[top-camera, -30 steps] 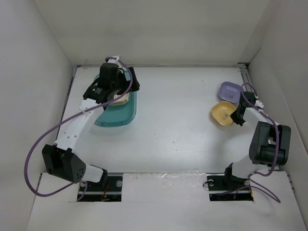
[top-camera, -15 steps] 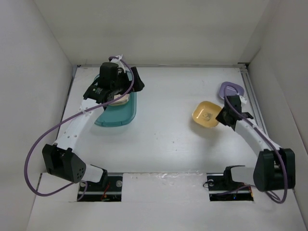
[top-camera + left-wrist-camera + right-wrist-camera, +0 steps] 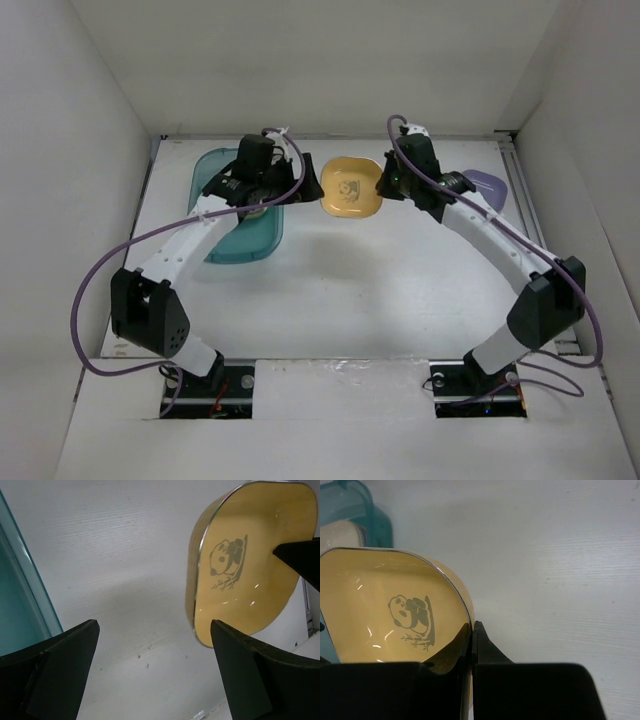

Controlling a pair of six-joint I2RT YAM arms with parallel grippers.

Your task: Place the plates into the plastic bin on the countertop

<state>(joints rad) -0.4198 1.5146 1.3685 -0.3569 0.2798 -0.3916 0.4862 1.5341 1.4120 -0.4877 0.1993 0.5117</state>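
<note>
A yellow-orange plate [image 3: 350, 187] with a panda mark hangs above the countertop [image 3: 380, 270] at the back middle, pinched by its rim in my right gripper [image 3: 388, 185], which is shut on it. The same plate [image 3: 385, 615] fills the left of the right wrist view and shows at the upper right of the left wrist view [image 3: 245, 560]. My left gripper [image 3: 290, 180] is open and empty, just left of the plate, beside the teal plastic bin [image 3: 215, 165]. A cream plate [image 3: 342, 535] lies in the bin. A lavender plate [image 3: 487, 185] lies at the back right.
White walls close in the countertop on three sides. The left arm reaches over the bin, hiding much of its inside. The bin's glassy edge [image 3: 25, 590] shows at the left of the left wrist view. Metal rails run along the side edges.
My right arm has carried the yellow-orange plate from the right side across to the back middle, toward the bin. My left gripper has shifted right, off the bin, toward the plate.
</note>
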